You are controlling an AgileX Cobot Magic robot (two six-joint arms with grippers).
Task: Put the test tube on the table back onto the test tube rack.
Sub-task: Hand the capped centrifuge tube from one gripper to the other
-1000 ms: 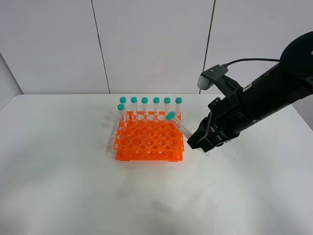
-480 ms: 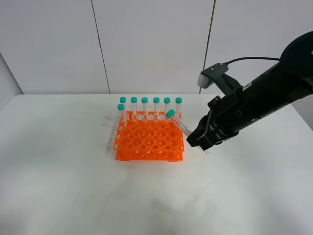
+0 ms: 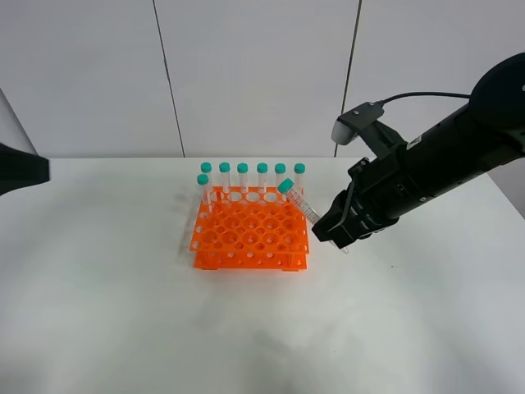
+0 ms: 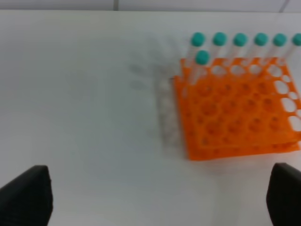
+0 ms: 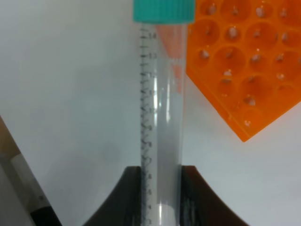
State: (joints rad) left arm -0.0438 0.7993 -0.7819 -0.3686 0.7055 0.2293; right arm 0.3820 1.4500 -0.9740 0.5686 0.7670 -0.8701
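My right gripper (image 3: 332,232) is shut on the test tube (image 3: 300,205), a clear tube with a teal cap. It holds the tube tilted in the air, cap toward the orange test tube rack (image 3: 250,240), just above the rack's right edge. In the right wrist view the tube (image 5: 162,113) sits between the dark fingers (image 5: 132,193), with the rack (image 5: 244,61) beside it. Several identical capped tubes (image 3: 243,176) stand along the rack's back. My left gripper (image 4: 155,193) is open and empty, well back from the rack (image 4: 235,117) over the white table (image 4: 84,117).
The white table (image 3: 123,312) spreads around the rack. A dark part of the left arm (image 3: 20,168) shows at the left edge of the high view. The right arm (image 3: 443,164) reaches in from the right. A grey panelled wall stands behind.
My right gripper has hardly moved and holds the tube in much the same place. The left arm has come into the high view at the left edge.
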